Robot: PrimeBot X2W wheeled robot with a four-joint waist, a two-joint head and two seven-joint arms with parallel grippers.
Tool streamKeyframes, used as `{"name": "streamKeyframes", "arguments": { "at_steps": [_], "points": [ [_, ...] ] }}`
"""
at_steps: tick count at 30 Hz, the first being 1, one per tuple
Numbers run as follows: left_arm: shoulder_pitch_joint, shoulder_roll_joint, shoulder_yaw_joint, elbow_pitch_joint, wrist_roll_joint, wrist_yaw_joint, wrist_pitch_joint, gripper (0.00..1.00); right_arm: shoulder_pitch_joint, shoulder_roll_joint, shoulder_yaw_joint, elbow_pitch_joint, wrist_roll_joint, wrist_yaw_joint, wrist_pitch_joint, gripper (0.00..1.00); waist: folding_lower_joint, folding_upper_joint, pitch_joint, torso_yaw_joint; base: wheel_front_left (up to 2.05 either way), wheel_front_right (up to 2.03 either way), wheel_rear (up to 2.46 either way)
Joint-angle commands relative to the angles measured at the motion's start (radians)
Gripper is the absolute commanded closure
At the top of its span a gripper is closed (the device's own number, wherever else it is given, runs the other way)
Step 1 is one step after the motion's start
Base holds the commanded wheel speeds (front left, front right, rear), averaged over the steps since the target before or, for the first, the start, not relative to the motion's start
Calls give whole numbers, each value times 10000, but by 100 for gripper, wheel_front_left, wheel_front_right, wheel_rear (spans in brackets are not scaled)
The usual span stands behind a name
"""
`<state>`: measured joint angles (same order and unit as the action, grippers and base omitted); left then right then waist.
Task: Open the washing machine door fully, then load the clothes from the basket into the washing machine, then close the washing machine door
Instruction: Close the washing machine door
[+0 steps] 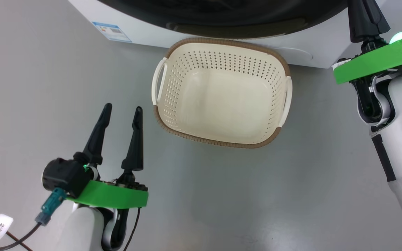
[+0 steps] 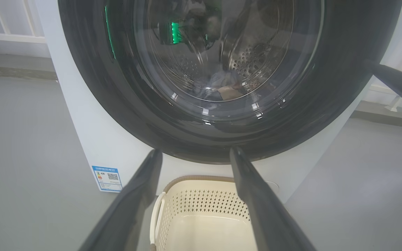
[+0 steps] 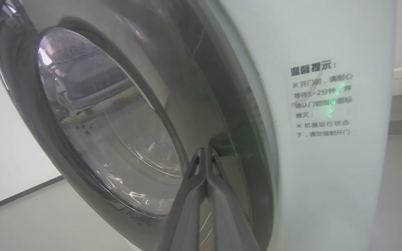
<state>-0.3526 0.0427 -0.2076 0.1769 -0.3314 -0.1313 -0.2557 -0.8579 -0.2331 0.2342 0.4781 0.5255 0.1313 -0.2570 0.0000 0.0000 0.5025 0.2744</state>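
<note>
The washing machine door (image 2: 117, 104), a glossy black ring round domed glass, lies against the boxy white washing machine (image 2: 82, 139). Through the glass (dimly) the clothes (image 2: 222, 90) rest in the perforated steel drum (image 2: 253, 59). Just below, on the smooth grey floor (image 1: 30, 87), stands the cream perforated basket (image 1: 222, 57). The right gripper (image 3: 206, 150), fingers pressed together on nothing, points at the door's edge. The left gripper (image 1: 123, 107) hangs spread wide and empty beside the basket

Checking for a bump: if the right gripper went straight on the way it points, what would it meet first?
The washing machine door: the right gripper, fingers shut, aims at its glossy black ring, by a recess near the rim. Depth is unclear.
</note>
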Motion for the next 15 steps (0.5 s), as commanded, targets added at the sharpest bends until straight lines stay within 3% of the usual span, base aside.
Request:
{"name": "streamKeyframes", "arguments": {
  "at_steps": [1, 15],
  "points": [
    [-161, 146, 267, -276, 5, 6, -61, 0, -261, 18, -86, -182, -56, -6, -48, 100, 0, 0, 101, 96, 0, 0, 0],
    [-161, 258, 283, -31, 14, 6, -61, 0, 161, 134, 442, -137, 140, -6, -48, 100, 0, 0, -229, -40, 0, 0, 0]
  ]
}}
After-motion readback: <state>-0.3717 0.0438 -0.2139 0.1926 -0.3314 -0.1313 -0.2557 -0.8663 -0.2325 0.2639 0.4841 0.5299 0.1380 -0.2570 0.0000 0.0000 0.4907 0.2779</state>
